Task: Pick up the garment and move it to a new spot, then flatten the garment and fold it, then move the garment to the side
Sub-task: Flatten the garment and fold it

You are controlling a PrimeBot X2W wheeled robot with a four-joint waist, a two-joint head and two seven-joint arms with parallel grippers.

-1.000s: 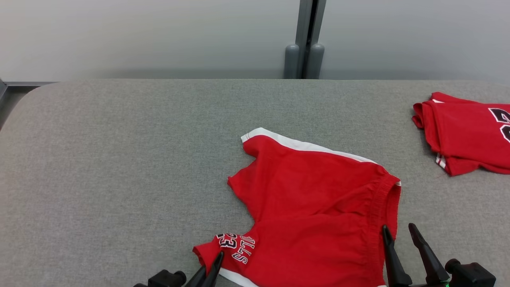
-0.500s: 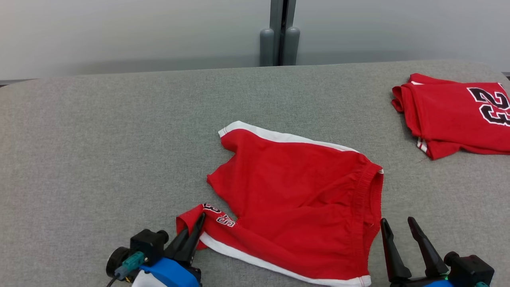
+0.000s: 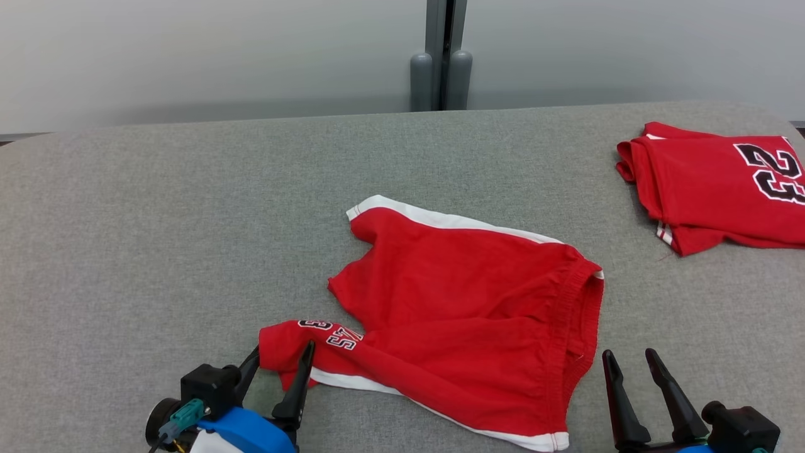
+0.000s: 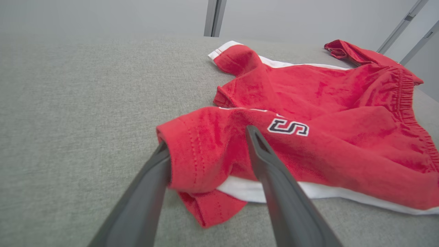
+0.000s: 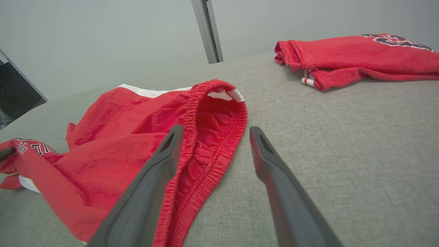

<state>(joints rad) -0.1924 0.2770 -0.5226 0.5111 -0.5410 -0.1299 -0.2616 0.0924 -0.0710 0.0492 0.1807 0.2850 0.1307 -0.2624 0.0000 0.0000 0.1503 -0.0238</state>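
Head view has the grey fabric-covered counter (image 3: 157,220) carrying the red white-trimmed cloth shorts (image 3: 478,302), their printed leg hem between the spread fingers of the released left tool (image 3: 282,350), waistband just left of the released right tool (image 3: 627,353).

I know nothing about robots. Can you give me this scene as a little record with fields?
Surface: grey fabric-covered table
Garment in work: red cloth shorts with white trim, lying crumpled, unfolded
Set aside: folded red jersey with black numerals, far right
Left claw: open, fingers astride a shorts leg hem
Right claw: open, empty, near the waistband
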